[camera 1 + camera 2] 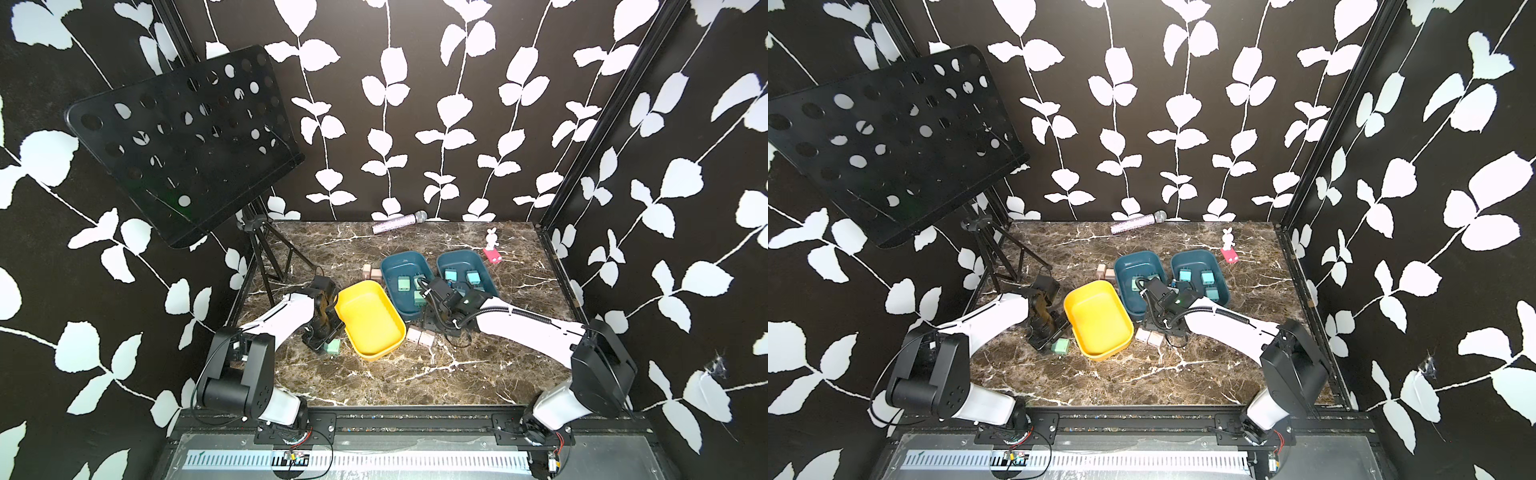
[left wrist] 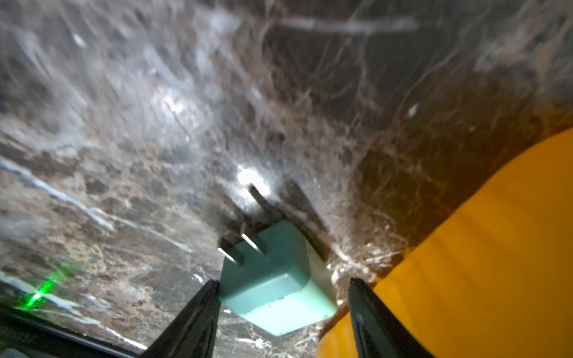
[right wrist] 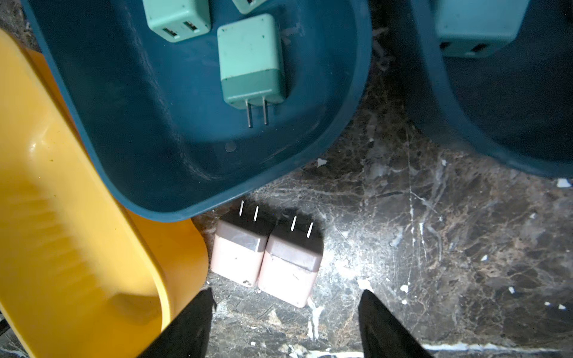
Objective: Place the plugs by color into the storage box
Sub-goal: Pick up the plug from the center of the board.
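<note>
My left gripper [image 2: 283,282] is open around a teal-green plug [image 2: 276,285] lying on the marble beside the empty yellow box [image 1: 376,355]. One finger touches the plug and the other stands apart from it. The same plug [image 1: 333,347] shows in both top views. My right gripper [image 3: 286,293] hangs open just short of two pinkish-beige plugs [image 3: 266,263] lying side by side, prongs toward the back. A dark blue box [image 1: 395,258] holds green plugs [image 3: 251,62]. A second dark blue box [image 1: 461,253] holds light blue plugs [image 1: 451,275]. Two more beige plugs [image 1: 371,272] stand behind the yellow box.
A black music stand [image 1: 183,137] on a tripod rises over the back left corner. A microphone [image 1: 399,222] lies along the back edge. A white rabbit toy [image 1: 491,245] stands at the back right. The three boxes sit close together mid-table.
</note>
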`<state>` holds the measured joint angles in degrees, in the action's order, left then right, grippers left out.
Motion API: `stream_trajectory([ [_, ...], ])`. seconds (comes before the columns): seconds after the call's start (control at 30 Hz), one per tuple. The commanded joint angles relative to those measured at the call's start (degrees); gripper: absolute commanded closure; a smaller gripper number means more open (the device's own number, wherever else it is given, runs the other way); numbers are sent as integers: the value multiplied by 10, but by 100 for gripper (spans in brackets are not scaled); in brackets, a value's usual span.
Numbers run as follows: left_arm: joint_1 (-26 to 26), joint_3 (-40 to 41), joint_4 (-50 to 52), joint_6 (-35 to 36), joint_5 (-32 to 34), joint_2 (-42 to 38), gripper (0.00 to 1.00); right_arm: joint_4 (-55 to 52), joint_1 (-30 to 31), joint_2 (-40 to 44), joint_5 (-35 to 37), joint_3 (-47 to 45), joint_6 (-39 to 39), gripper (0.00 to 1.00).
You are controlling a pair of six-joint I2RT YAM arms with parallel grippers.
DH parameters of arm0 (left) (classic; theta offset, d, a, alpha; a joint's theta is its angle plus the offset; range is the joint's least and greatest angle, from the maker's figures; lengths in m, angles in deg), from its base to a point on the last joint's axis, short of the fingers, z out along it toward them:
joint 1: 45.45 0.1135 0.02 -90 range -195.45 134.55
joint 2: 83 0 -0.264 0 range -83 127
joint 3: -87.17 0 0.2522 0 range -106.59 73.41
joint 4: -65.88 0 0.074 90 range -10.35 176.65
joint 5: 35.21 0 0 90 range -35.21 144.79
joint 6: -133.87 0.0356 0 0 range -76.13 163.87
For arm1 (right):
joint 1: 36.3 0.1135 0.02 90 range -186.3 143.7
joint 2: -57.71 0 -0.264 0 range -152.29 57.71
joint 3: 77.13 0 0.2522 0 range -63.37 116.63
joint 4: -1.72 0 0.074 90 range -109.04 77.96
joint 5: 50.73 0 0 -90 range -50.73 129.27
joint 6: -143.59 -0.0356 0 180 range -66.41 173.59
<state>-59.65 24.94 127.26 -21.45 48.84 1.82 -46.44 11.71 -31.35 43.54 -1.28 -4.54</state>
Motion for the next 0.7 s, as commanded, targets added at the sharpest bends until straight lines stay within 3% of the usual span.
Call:
stream_trajectory([
  [0.0,3,-18,5,21,19,14,33,-9,3,6,11,1,-8,28],
  [0.3,2,-39,20,50,22,32,35,-12,5,4,6,1,-3,27],
  [0.67,-14,28,0,36,-11,14,37,3,11,6,2,-17,-11,27],
])
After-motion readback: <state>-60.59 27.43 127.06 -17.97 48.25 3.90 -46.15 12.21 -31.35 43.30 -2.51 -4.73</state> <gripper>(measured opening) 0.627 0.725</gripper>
